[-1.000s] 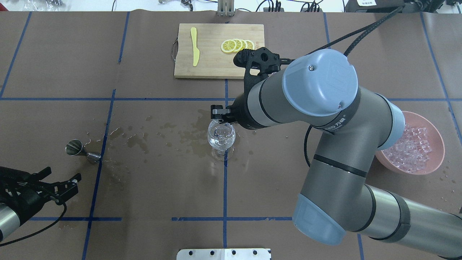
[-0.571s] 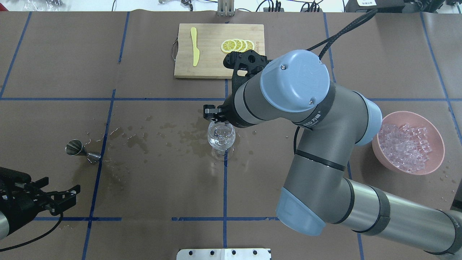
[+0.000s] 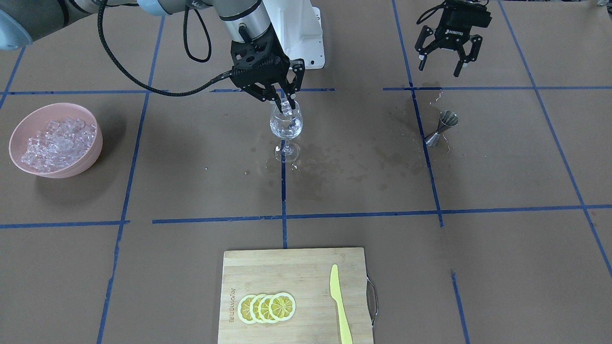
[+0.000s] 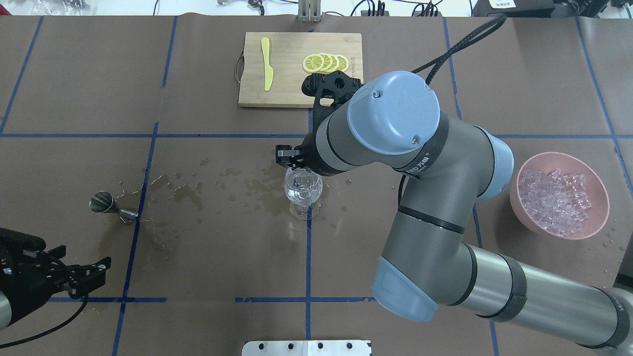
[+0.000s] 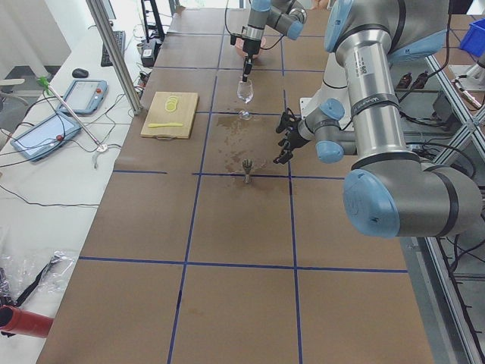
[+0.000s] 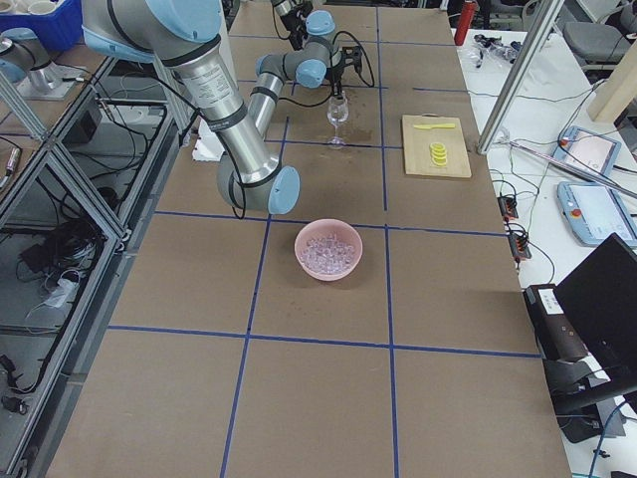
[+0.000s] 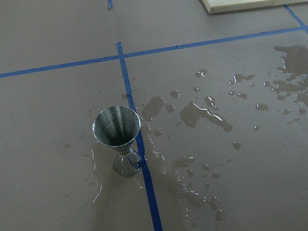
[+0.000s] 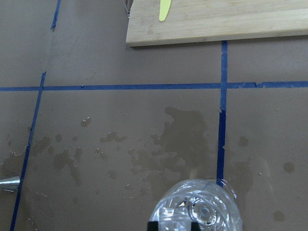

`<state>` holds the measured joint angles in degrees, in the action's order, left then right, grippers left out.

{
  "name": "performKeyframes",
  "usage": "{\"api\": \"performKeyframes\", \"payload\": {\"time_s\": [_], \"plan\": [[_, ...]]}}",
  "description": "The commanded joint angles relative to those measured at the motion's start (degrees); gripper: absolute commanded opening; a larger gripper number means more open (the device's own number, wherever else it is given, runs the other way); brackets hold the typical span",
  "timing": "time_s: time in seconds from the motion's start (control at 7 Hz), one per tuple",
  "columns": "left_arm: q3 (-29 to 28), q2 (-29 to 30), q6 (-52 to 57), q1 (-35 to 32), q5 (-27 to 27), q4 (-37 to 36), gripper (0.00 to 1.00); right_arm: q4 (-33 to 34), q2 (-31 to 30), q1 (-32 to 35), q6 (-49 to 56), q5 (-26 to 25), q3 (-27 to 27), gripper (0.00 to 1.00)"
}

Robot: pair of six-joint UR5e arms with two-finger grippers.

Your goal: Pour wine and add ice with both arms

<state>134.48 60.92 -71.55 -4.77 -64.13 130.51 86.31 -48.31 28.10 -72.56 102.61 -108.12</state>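
Observation:
A clear wine glass [image 3: 286,126] stands at the table's middle and holds clear contents; I cannot tell liquid from ice in it. My right gripper [image 3: 284,104] hangs just over its mouth, shut on a small clear ice cube. In the right wrist view the fingertips [image 8: 153,225] frame the glass [image 8: 197,211] from above. The ice [image 4: 556,195] lies heaped in a pink bowl [image 4: 599,222] at the right. My left gripper [image 4: 86,264] is open and empty at the near left, back from a steel jigger [image 4: 106,205], which the left wrist view [image 7: 118,137] shows upright.
A bamboo board [image 4: 292,89] at the far middle carries lemon slices [image 4: 326,62] and a yellow knife [image 4: 267,64]. Wet patches [image 4: 188,193] spread between jigger and glass. My right arm's elbow [image 4: 395,118] looms over the table's centre right.
My right arm has shifted a little left, lowering its gripper slightly over the glass's mouth. My left gripper has drawn back a little toward the near edge.

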Motion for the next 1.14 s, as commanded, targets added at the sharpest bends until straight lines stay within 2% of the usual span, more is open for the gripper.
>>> {"api": "performKeyframes", "payload": {"time_s": [0.0,0.43,0.57,0.86,1.0], "plan": [[1.5,0.3,0.0,-0.8,-1.4,-2.3,1.00,0.0,0.0,-0.4,-0.4,-0.2,0.0,0.16],[1.6,0.4,-0.1,-0.9,-1.4,-2.3,1.00,0.0,0.2,-0.1,-0.3,-0.5,-0.2,0.88],[2.0,0.4,0.0,-1.1,-1.5,-2.3,1.00,0.0,0.4,0.3,-0.4,-0.8,-0.5,0.99],[5.2,0.8,5.2,-6.2,-7.4,-4.4,1.00,2.2,0.6,1.7,-0.3,-0.2,-3.0,1.00],[5.6,1.0,8.8,-9.3,-10.9,-4.9,1.00,7.3,0.5,2.6,-0.1,0.1,-6.3,1.00]]}}
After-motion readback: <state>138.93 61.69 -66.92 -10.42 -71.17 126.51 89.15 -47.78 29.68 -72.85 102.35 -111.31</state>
